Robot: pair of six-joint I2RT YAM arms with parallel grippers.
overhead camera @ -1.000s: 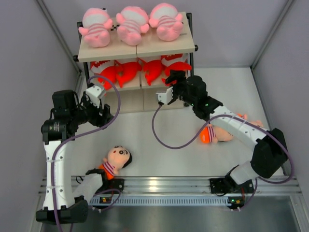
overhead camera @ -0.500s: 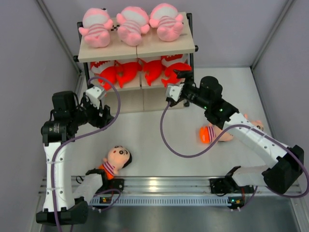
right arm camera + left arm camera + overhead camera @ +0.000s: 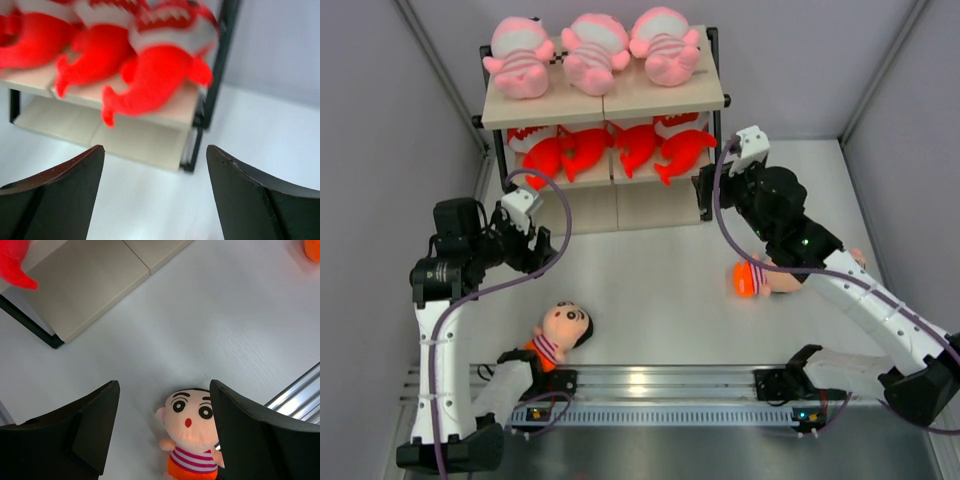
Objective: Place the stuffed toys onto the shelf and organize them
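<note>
On the top board: three pink striped babies (image 3: 588, 50) lie in a row on the shelf (image 3: 620, 100).
On the middle board: red-orange sharks (image 3: 610, 148) sit side by side, with tails hanging over the front edge.
Near boy (image 3: 560, 333): lies face up on the surface (image 3: 650, 270), well apart from the shelf.
Far boy (image 3: 760, 277): lies on the surface at the right, partly hidden under the right arm (image 3: 840, 280).
Left jaws: spread wide and holding nothing, above the near boy's head.
Right jaws: spread wide and holding nothing, facing the shelf's right end, apart from the sharks.
</note>
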